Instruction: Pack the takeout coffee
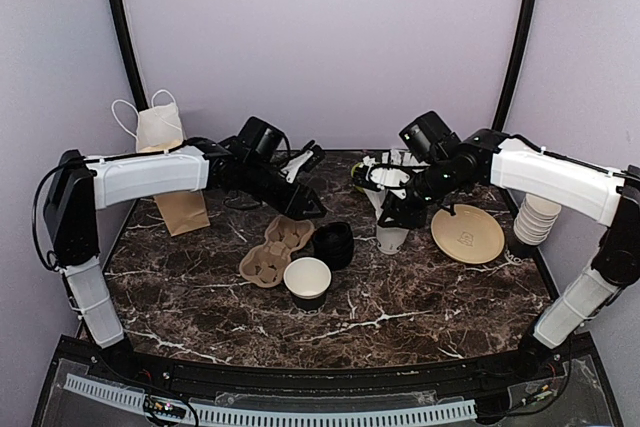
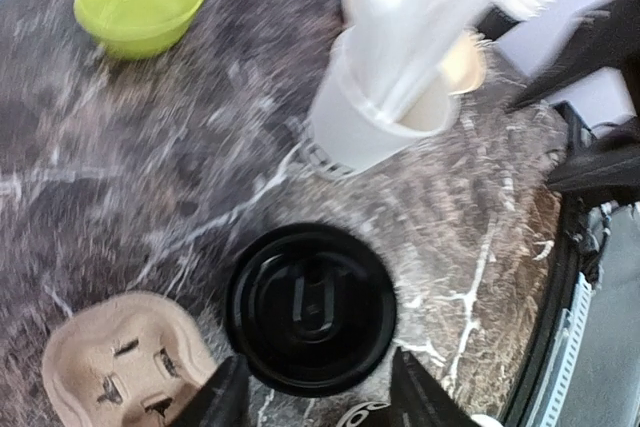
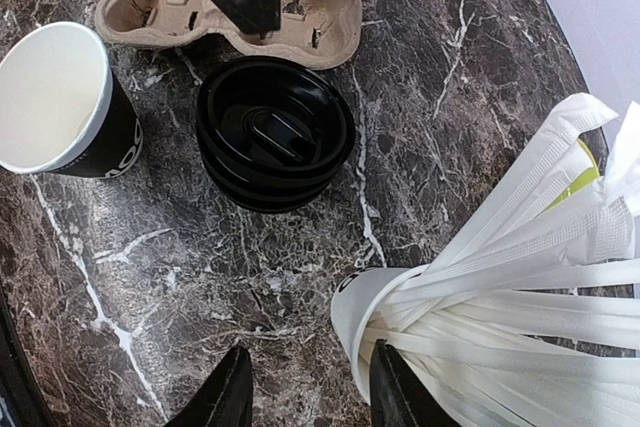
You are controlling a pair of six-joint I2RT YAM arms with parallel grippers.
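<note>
The takeout coffee cup point(image 1: 307, 282) point(image 3: 60, 97), black paper with a white inside, stands open-topped near the table's middle. Beside it is a stack of black lids point(image 1: 333, 244) point(image 2: 310, 307) point(image 3: 275, 132). My left gripper point(image 1: 312, 209) point(image 2: 320, 397) hangs over the near rim of the lid stack, jaws open with nothing between them. My right gripper point(image 1: 392, 219) point(image 3: 305, 397) is open above the marble. Its right finger point(image 3: 395, 392) is next to the white straw cup point(image 1: 392, 237) point(image 3: 365, 322).
A tan pulp cup carrier point(image 1: 275, 250) point(image 2: 120, 362) point(image 3: 230, 7) lies left of the lids. Also on the table: a green bowl point(image 2: 140, 2), a brown plate point(image 1: 467, 234), stacked white cups point(image 1: 535, 219), a brown paper bag point(image 1: 182, 212) and a white bag point(image 1: 158, 127).
</note>
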